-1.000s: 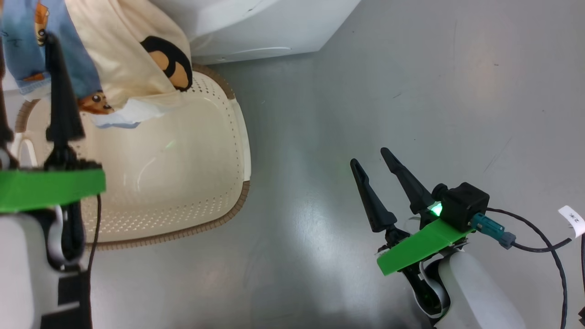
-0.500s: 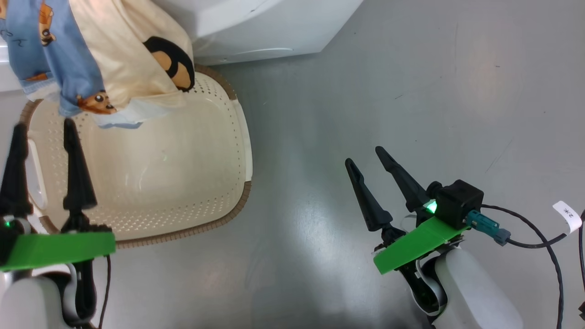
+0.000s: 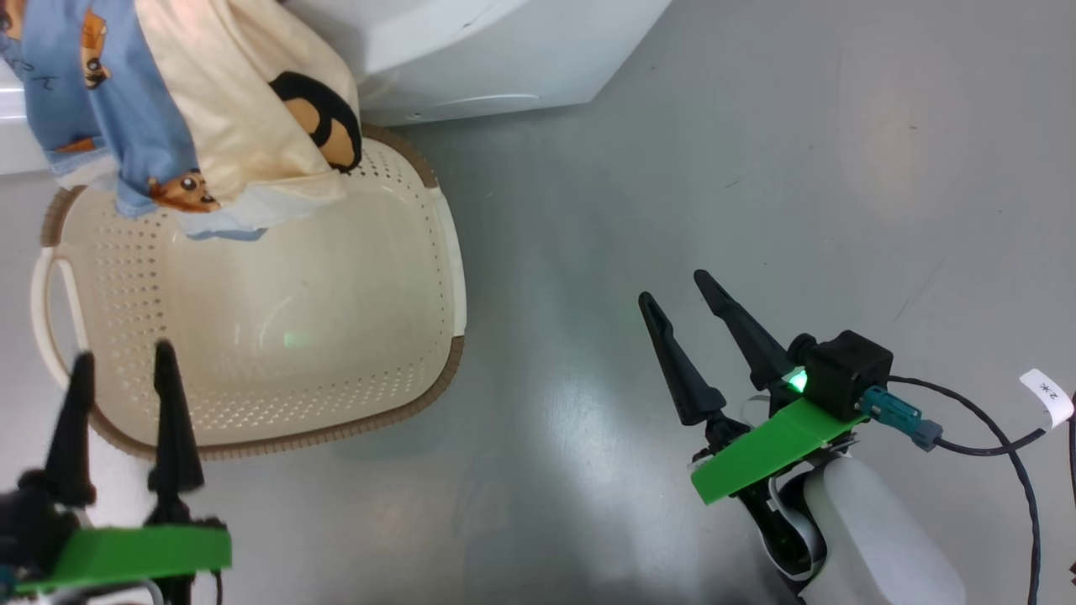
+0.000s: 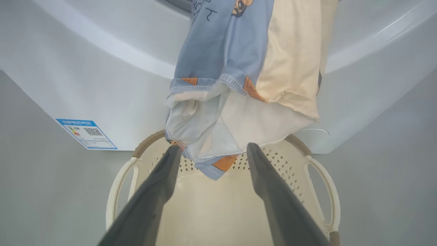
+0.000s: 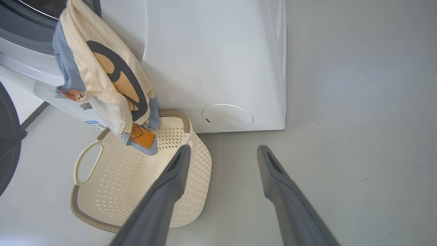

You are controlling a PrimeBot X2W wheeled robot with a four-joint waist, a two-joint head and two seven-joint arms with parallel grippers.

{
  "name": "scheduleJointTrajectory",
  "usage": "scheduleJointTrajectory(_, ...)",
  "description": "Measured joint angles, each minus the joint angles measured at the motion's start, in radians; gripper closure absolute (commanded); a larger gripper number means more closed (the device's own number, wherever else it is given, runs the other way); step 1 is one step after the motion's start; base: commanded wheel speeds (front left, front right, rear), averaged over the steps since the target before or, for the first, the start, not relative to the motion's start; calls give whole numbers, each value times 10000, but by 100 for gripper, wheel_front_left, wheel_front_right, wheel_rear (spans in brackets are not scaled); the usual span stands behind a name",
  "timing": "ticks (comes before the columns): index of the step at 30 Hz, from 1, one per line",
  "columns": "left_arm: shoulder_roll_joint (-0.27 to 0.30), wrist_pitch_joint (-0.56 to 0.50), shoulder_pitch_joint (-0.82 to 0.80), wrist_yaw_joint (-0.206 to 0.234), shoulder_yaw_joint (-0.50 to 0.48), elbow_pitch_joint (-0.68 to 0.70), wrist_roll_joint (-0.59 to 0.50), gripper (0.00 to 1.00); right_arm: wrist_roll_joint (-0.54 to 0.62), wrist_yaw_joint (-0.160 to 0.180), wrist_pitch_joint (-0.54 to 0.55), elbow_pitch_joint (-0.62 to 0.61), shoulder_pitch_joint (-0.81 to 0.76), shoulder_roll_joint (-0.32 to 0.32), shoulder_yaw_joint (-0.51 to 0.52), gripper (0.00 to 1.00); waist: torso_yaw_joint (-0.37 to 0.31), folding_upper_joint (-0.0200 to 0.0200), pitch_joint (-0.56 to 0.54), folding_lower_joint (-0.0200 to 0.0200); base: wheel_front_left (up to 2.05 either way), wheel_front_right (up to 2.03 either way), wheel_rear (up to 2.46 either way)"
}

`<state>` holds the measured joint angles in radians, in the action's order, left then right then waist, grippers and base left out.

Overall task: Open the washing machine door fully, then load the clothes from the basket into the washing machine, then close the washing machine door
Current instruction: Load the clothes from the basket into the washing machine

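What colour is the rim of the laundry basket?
Brown, woven-looking, around the cream basket; clearest in the head view.

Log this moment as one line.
left pincer: open, empty, over cream perforated plastic basket rim | right pincer: open, empty, above grey floor | light blue and cream clothes: hanging from white washing machine opening

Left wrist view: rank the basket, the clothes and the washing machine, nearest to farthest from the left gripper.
1. The basket, directly under the fingers of the left gripper.
2. The clothes, hanging ahead over the basket's far rim.
3. The washing machine, its white front behind the clothes.
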<state>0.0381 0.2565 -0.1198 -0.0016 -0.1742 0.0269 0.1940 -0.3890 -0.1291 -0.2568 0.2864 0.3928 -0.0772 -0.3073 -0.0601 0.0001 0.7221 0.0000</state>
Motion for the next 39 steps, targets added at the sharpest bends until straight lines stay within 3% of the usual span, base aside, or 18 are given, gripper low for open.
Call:
scheduleJointTrajectory(9,4,0,408,240,299,-82,245,0,0,2,0,-8,0,-63,19,0,103,0,2,0,0,0,0)
scheduleJointTrajectory(23,4,-2,398,272,364,-121,318,0,0,0,0,-6,0,-69,71,0,66,0,24,0,0,0,0)
scheduleJointTrajectory(39,-8,0,-1732,-525,460,-792,529,0,0,0,0,4,3,-21,40,0,-114,0,46,0,0,0,0)
